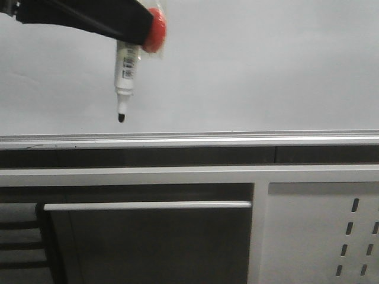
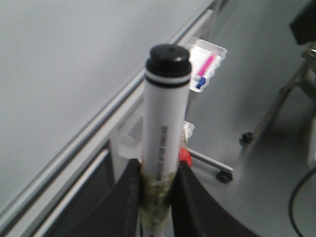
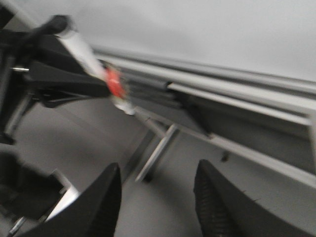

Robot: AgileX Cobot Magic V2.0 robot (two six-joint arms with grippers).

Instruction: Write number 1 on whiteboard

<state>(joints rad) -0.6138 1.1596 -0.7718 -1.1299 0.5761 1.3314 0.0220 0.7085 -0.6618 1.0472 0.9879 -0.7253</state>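
Note:
My left gripper (image 1: pixel 140 31) is shut on a white marker (image 1: pixel 125 68), tip down. The black tip (image 1: pixel 121 117) hangs in front of the whiteboard (image 1: pixel 254 65), a little above its silver rail (image 1: pixel 237 140); I cannot tell whether it touches the board. No black stroke of the number 1 shows on the board. In the left wrist view the marker (image 2: pixel 163 118) stands between the fingers of the left gripper (image 2: pixel 157 197), its capped end towards the camera, and the whiteboard (image 2: pixel 64 64) is beside it. My right gripper (image 3: pixel 158 197) is open and empty, raised and away from the board (image 3: pixel 207 29).
A red piece (image 1: pixel 155 29) sits at the left gripper's fingers. Below the rail are a white frame with a silver bar (image 1: pixel 148 205) and a white perforated panel (image 1: pixel 323 231). A clear tray with coloured pens (image 2: pixel 207 66) and a wheeled stand leg (image 2: pixel 224 175) are off to the side.

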